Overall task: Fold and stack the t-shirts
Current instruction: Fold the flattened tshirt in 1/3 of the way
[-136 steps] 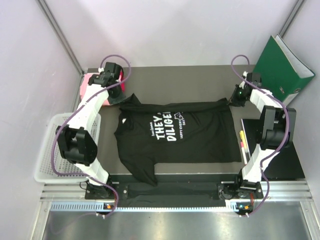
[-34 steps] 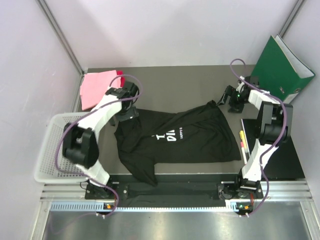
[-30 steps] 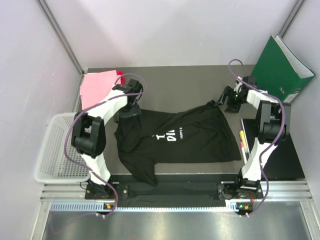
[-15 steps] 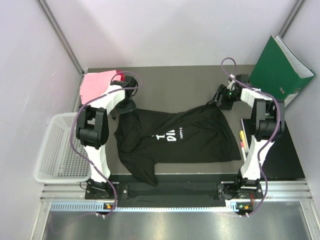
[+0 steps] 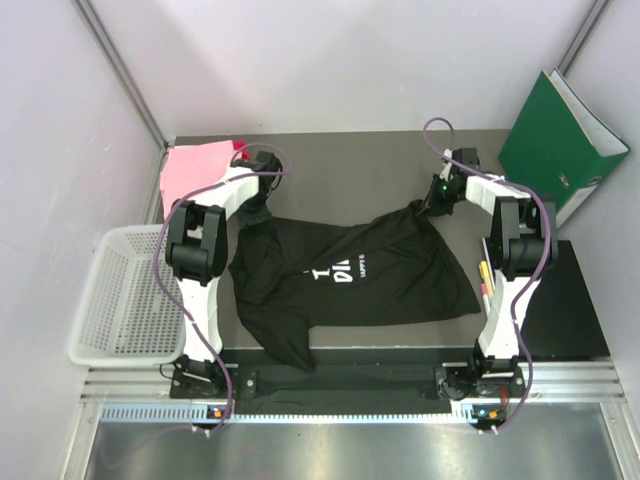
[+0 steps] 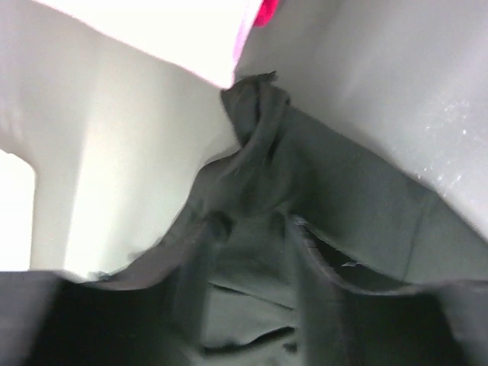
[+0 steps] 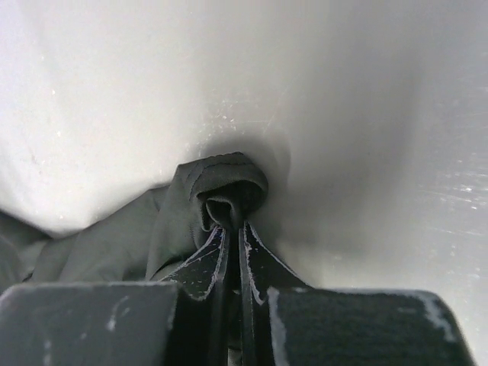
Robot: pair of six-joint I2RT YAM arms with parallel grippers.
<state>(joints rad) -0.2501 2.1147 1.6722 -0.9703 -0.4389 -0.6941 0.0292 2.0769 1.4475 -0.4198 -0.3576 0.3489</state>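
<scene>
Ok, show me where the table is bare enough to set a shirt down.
Bare: the far strip of table behind the black t-shirt, between the left gripper and right gripper; also the dark pad right of the pens. Crowded: the middle under the shirt, and the far-left corner with the pink shirts.

A black cloth t-shirt is laid chest side up across the middle of the desk. Its white lettering is partly covered by a rumpled fold that runs aslant from the far right corner. That corner is gathered into a small bunch and pinched between the closed fingers of the right tool. The far left shoulder is drawn up in wrinkles and lies between the spread fingers of the left tool. One sleeve trails toward the near edge. A light pink cloth t-shirt is folded flat at the far left corner. Only a small strip of a darker pink-red cloth t-shirt is seen, at its right edge.
</scene>
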